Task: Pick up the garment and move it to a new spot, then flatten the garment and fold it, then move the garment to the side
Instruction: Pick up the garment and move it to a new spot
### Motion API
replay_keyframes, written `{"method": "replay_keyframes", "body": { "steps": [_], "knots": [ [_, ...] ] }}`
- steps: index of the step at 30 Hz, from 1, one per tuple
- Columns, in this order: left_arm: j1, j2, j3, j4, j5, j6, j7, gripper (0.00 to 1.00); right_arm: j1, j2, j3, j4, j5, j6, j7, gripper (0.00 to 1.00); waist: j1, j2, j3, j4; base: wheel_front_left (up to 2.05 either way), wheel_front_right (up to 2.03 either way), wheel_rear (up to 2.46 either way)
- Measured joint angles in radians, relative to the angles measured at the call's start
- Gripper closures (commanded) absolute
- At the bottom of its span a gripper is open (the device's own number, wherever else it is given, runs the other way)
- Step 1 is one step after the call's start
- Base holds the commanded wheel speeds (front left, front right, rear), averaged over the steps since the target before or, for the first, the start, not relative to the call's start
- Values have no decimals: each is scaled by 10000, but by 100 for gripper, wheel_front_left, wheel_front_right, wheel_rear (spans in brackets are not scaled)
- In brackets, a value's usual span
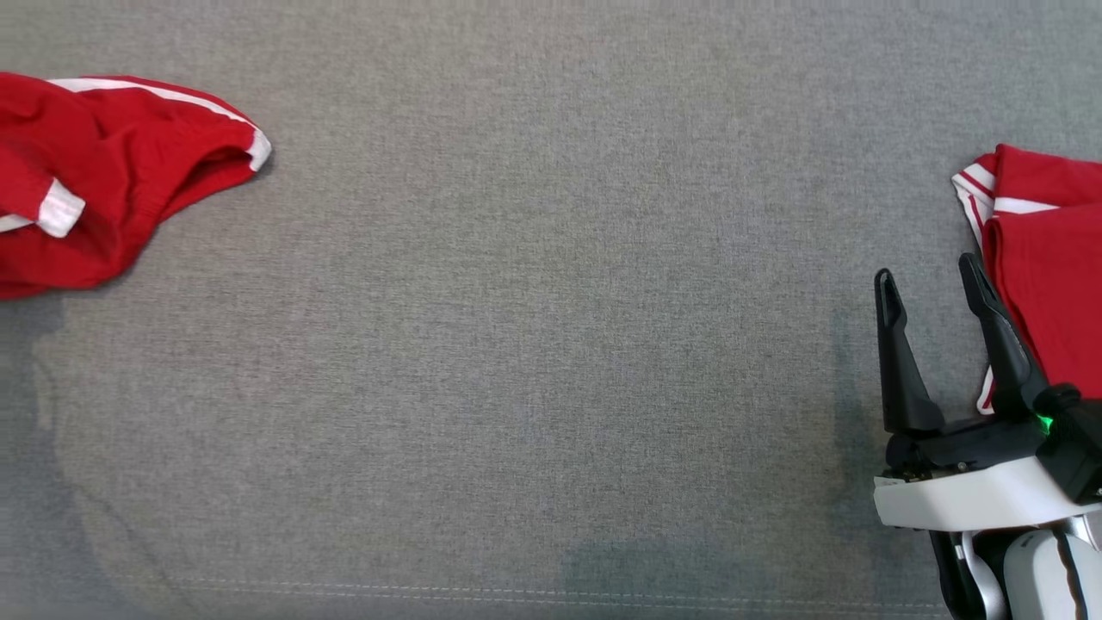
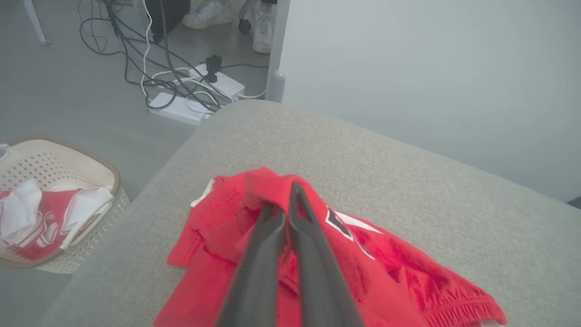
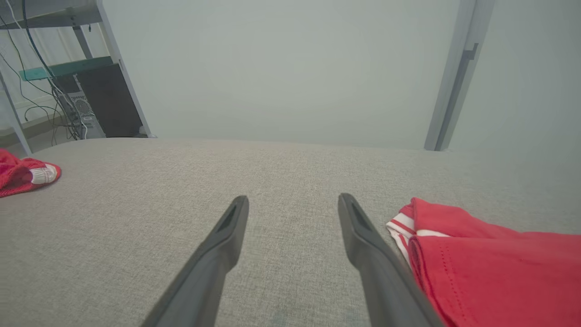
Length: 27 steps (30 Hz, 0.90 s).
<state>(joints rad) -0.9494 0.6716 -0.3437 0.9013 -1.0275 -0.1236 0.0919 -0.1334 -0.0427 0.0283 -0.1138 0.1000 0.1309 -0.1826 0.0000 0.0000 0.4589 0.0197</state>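
My left claw (image 2: 282,200) was pinched narrow on a raised fold of the crumpled red garment (image 2: 363,263). The garment lay bunched at the left end of the grey fabric-covered tabletop (image 2: 408,181), close to its edge. I judged this to be the first pick-up, with the lift already under way.

To do it well, I would raise the claw the rest of the way straight up and slowly. Only one pinch of cloth was held, and thin fingertips can let a fold slip. Once the cloth hung free, I would carry it toward the bare middle. I would keep it low enough for the trailing hem to drag out flat instead of balling underneath.

My right claw (image 1: 928,269) stood wide and held nothing, just beside a folded red garment (image 1: 1050,267) with white stripes at the right end. I would leave it there until the flattening called for a second hold, and take care not to nudge that fold.

Beyond the tabletop's left edge, on the floor, a pale perforated laundry basket (image 2: 50,165) with a brown rim held a loose heap of red-and-white clothes (image 2: 50,218). Farther off lay power strips (image 2: 181,106) and tangled cables (image 2: 136,68).
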Motion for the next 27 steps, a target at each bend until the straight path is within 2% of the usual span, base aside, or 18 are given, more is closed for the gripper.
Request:
{"method": "replay_keyframes", "body": {
  "steps": [8, 13, 14, 17, 23, 27],
  "knots": [
    [0, 203, -311, -959, 483, -2, -1087, 100, 29, 0, -52, 52, 111, 0, -27, 0, 0, 0, -561, 182, 0, 0, 0],
    [87, 474, -408, -2497, 917, 113, -1816, 100, 262, 2, -132, 142, 251, 0, -67, 0, 0, 0, -978, 157, 0, 0, 0],
    [438, 481, -508, -3557, 1103, 382, -2023, 100, 298, 2, -132, 198, 288, 0, -119, 0, 0, 0, -1138, 92, 0, 0, 0],
    [1534, 351, -815, -5494, 1289, 1124, -2098, 100, 465, 6, -146, 213, 383, 0, -130, 0, 0, 0, -1335, -82, 0, 0, 0],
    [3800, -213, -2092, -9480, 1766, 2608, -1517, 100, 629, 12, -113, 207, 594, 0, -215, 0, 0, 0, -1531, -644, 0, 0, 0],
    [4481, -602, -2993, -10849, 1971, 3106, -1024, 100, 632, 13, -44, 221, 731, 0, -307, 0, 0, 0, -1565, -1138, 0, 0, 0]
  ]
}}
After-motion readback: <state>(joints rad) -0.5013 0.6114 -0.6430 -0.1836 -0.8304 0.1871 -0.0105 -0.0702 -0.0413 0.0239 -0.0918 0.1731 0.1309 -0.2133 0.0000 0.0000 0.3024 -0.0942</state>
